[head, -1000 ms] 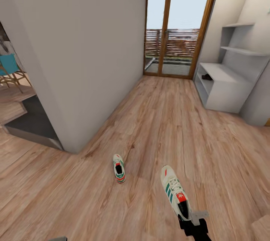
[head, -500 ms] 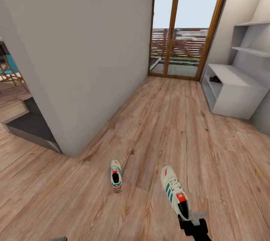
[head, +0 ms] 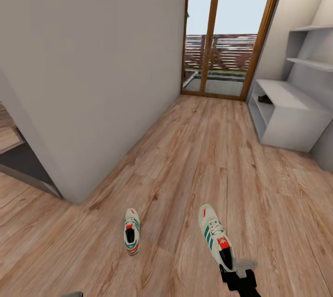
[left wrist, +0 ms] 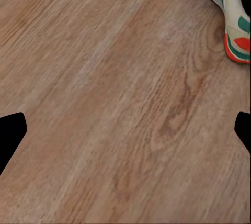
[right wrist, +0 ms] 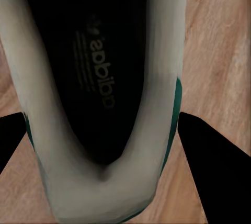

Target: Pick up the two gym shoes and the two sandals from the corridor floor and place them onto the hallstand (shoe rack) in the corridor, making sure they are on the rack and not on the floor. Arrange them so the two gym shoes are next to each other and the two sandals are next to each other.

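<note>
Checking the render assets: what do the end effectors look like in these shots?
In the head view the right end effector has a light grey bracket-like tip on a blocky matte black body. In the right wrist view its fingers render as flat black wedges without markings. The left end effector's fingers look the same: plain black, tapered. No cables visible.

One gym shoe point(head: 131, 238) lies on the wood-plank corridor floor point(head: 199, 158) near the wall corner.

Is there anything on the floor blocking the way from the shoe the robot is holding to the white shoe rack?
Nothing visible does. Bare wood floor runs from the held gym shoe in the right end effector to the hallstand. The other gym shoe lies off to the left.
</note>
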